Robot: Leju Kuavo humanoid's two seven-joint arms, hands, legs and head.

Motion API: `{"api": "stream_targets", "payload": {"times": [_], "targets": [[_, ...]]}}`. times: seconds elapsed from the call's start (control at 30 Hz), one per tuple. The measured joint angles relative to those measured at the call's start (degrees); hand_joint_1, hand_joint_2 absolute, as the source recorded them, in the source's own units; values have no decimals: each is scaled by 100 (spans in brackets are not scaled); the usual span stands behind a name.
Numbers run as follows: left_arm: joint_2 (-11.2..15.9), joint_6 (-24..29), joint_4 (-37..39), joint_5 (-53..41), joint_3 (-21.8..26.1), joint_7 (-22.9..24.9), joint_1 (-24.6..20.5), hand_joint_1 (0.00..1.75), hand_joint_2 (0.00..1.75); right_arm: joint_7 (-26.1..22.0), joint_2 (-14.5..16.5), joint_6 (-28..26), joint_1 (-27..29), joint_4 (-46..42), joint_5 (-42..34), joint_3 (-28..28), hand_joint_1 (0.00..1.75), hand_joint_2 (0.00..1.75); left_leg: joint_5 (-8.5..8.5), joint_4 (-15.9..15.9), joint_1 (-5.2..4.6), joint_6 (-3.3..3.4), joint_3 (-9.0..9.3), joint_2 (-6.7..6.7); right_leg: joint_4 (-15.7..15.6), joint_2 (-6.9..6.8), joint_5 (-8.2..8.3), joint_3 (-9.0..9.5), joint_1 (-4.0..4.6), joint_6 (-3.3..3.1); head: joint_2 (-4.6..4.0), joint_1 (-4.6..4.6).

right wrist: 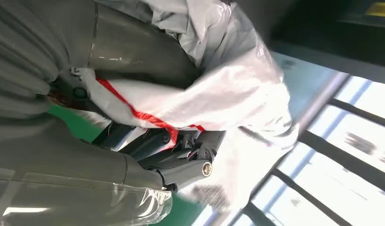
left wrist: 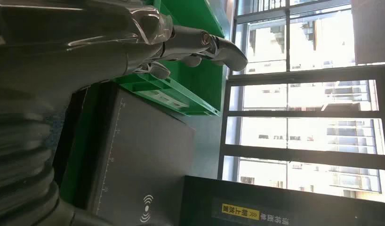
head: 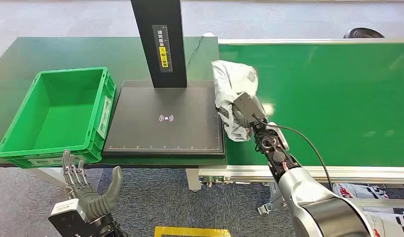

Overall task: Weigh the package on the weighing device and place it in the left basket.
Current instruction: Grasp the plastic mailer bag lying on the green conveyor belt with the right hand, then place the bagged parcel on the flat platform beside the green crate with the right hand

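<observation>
While the right hand (head: pixel 245 114) grips the package (head: pixel 233 94), that crumpled white plastic bag sits at the middle of the left end of the green conveyor belt (head: pixel 338 98), right at the edge of the black weighing device (head: pixel 163 121). In the right wrist view the fingers (right wrist: pixel 181 162) are wrapped around the bag (right wrist: pixel 219 89), its white film with a red stripe bunched up in the grasp, thumb pressed in from the other side. Whether the bag is lifted clear of the belt, I cannot tell. The scale's flat platform lies between belt and green basket (head: pixel 27 143), its black column (head: pixel 158 39) rising at the back with a yellow label. The basket stands on the dark green counter (head: pixel 22 54), touching the scale's left edge. Down low, in front of the counter, the left hand (head: pixel 86 190) hangs with fingers apart and pointing up, holding nothing; its wrist view shows the fingers (left wrist: pixel 219 44) spread before the basket wall (left wrist: pixel 195 28).
</observation>
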Motion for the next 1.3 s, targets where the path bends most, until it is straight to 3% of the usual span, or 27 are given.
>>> {"api": "stream_targets", "payload": {"times": [0.4, 0.67, 1.3], "targets": [[0, 0, 48, -25, 2, 0, -19, 0, 175, -688, 261, 198, 249, -879, -168, -127, 175, 175, -1, 0, -1, 0, -1, -1, 0, -1, -1, 0, -1, 0, 0, 0], [-15, 0, 49, -56, 51, 0, -13, 0, 175, -715, 344, 137, 620, -1304, -154, -84, 175, 175, -1, 0, -1, 0, -1, -1, 0, -1, -1, 0, -1, 0, 0, -1], [-37, 0, 49, -58, 83, 0, -10, 0, 175, -720, 369, 134, 703, -1427, -153, -75, 175, 175, -1, 0, -1, 0, -1, -1, 0, -1, -1, 0, -1, 0, 0, 0]]}}
